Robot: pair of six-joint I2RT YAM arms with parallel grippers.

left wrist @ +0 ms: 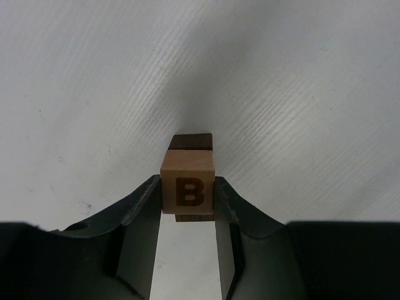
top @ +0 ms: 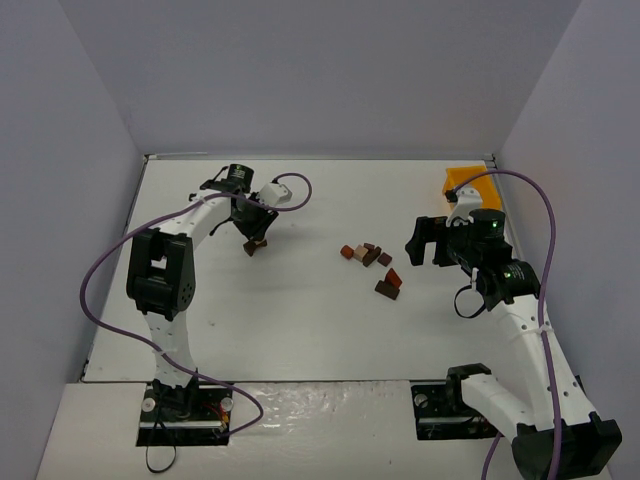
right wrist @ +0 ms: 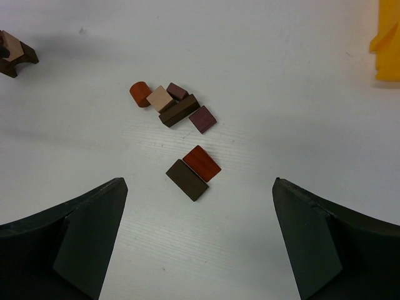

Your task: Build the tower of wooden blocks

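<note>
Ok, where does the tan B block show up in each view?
Top external: the tan B block is left of centre, held by the left gripper.
Left wrist: centre frame, clamped in that gripper.
Right wrist: far top-left corner.
Shared landmark: the dark brown block directly beneath it.

Three cams: one overhead, one on each wrist

The top one sits high behind the arm bases, looking down and forward over the whole table [top: 300, 330]. Left wrist cam is super close, aimed past its own fingers [left wrist: 137, 212] at a lettered block [left wrist: 187, 190] with tabletop behind it. Right wrist cam is further off, looking down on the loose blocks [right wrist: 178, 111], which the top view also catches mid-table, plus a corner of the yellow bin [right wrist: 387, 37].
</note>
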